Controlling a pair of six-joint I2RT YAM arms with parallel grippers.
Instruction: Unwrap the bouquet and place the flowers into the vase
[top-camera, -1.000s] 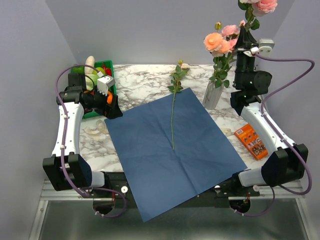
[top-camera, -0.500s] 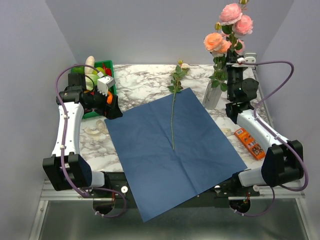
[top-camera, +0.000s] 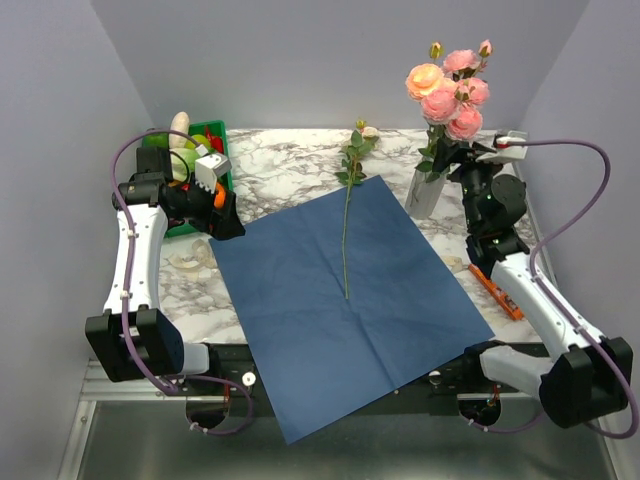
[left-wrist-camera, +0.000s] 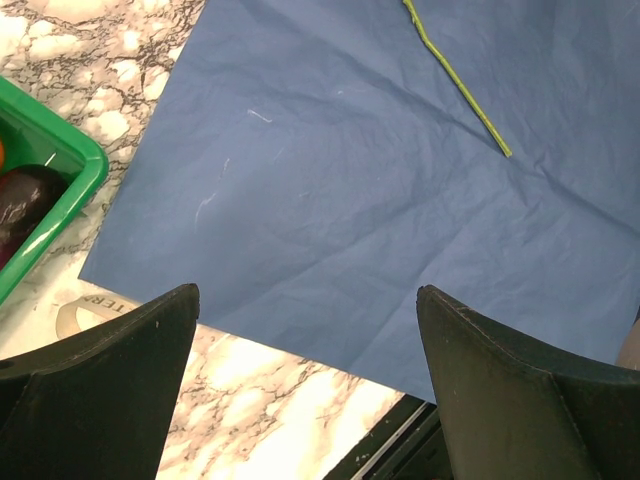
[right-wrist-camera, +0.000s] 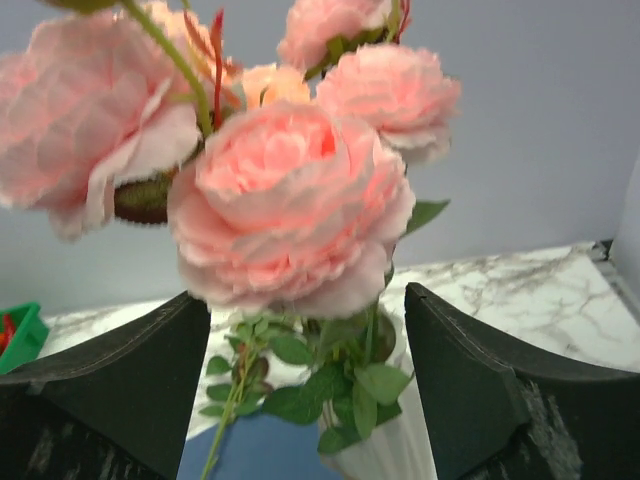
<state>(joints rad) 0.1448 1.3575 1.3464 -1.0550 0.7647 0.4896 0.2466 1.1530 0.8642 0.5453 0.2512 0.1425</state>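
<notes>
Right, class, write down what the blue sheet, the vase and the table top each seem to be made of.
Blue sheet: paper, matt; it shows sharp fold lines and fine creases. Vase: whitish and ribbed with a dull sheen, likely ceramic, possibly plastic. Table top: white with dark veins like polished marble, though it may be a printed surface.

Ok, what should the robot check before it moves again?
1. Roses in vase: ok.
2. Vase standing up: ok.
3. Right tool open: ok, spread wide.
4. Right tool clear of leaves: cannot tell, they sit close in front of it.
5. All flowers in: not ok, one stem lies on the paper.
6. Left tool open and empty: ok, above the paper's edge.
</notes>
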